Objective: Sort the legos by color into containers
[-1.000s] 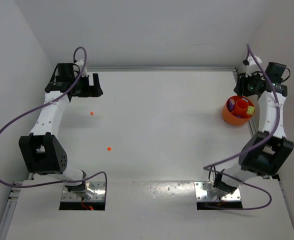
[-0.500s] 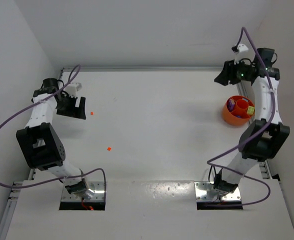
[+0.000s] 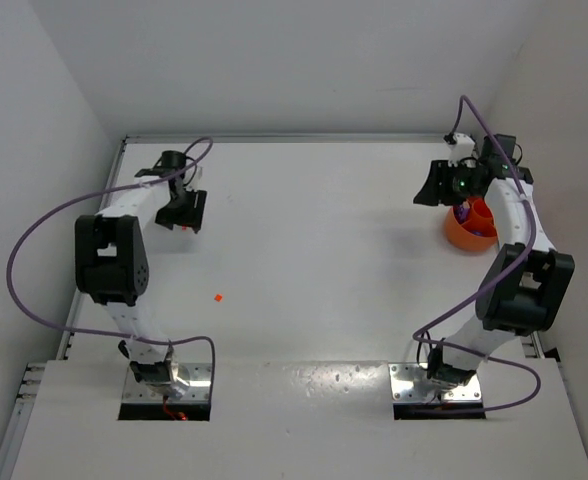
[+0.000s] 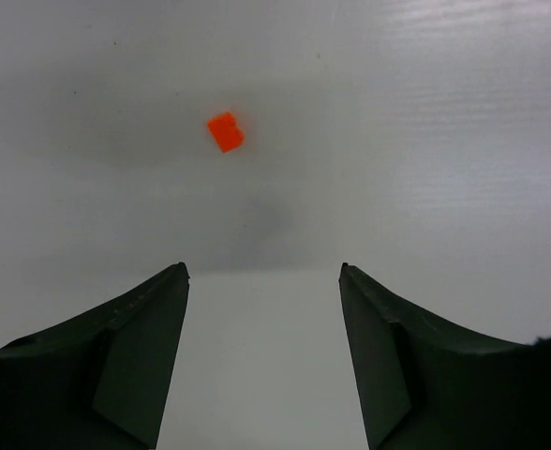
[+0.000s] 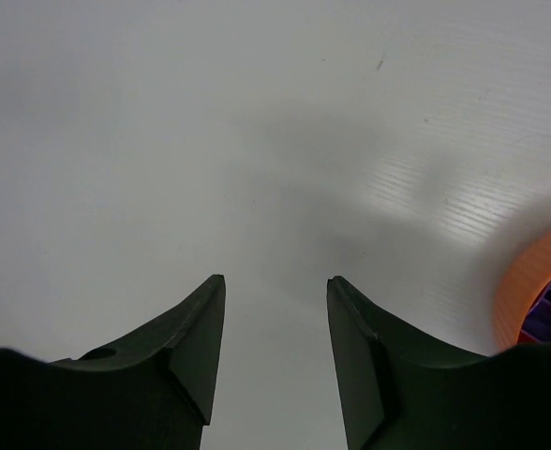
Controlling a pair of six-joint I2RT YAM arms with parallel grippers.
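The left pincer (image 4: 261, 281) hangs over the counter (image 3: 314, 260) near its far left corner. Its jaws are apart and empty, and an orange-red lego (image 4: 225, 131) lies on the surface just ahead of its fingertips. A second orange-red lego (image 3: 218, 297) lies well apart, toward the near edge. The right pincer (image 5: 275, 281) is open too, holding nothing, just beside the orange bowl (image 3: 462, 236) by the right edge.

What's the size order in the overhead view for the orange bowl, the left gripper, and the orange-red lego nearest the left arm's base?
1. The orange bowl and the left gripper look about alike. The bowl is partly hidden and the gripper sits nearer the camera, so I won't rank them.
2. The orange-red lego is smallest, a speck.
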